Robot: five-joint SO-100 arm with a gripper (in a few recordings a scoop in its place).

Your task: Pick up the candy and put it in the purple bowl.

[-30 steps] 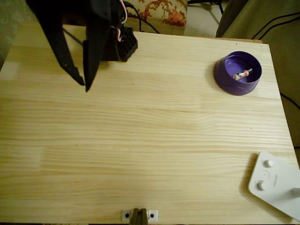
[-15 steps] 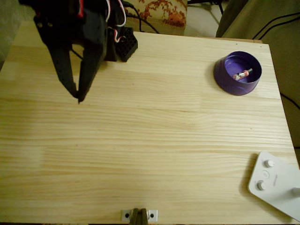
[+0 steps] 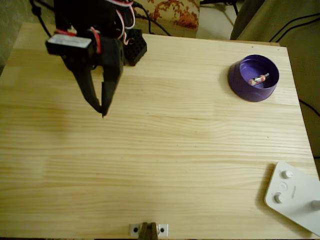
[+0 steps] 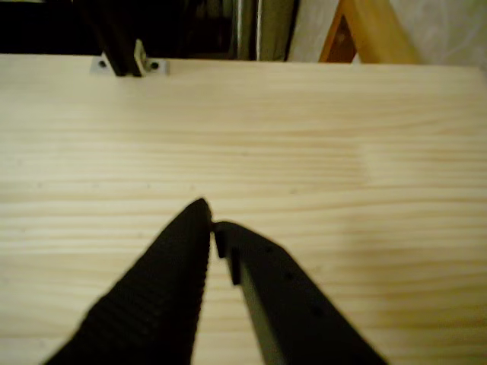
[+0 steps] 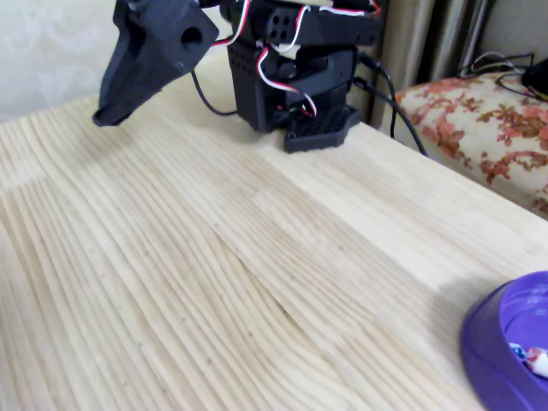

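Note:
The candy [image 3: 259, 79] lies inside the purple bowl [image 3: 239, 76] at the table's back right in the overhead view. In the fixed view the purple bowl [image 5: 492, 342] sits at the bottom right with a bit of the candy [image 5: 535, 360] showing inside. My black gripper [image 3: 103, 111] hangs above the table's left part, far from the bowl, with its fingertips together and nothing between them. The wrist view shows the gripper [image 4: 210, 222] shut over bare wood. In the fixed view the gripper [image 5: 107, 116] points down at the upper left.
A white device with round knobs [image 3: 292, 195] lies at the table's front right corner. A small metal bracket [image 3: 148, 230] sits at the front edge. The arm's black base [image 3: 131, 47] stands at the back left, with cables behind it. A patterned cushion [image 5: 479, 111] is beyond the table.
The gripper has swung a little to the right and toward the front of the table, and its fingers have stayed closed together. The candy and bowl have not moved.

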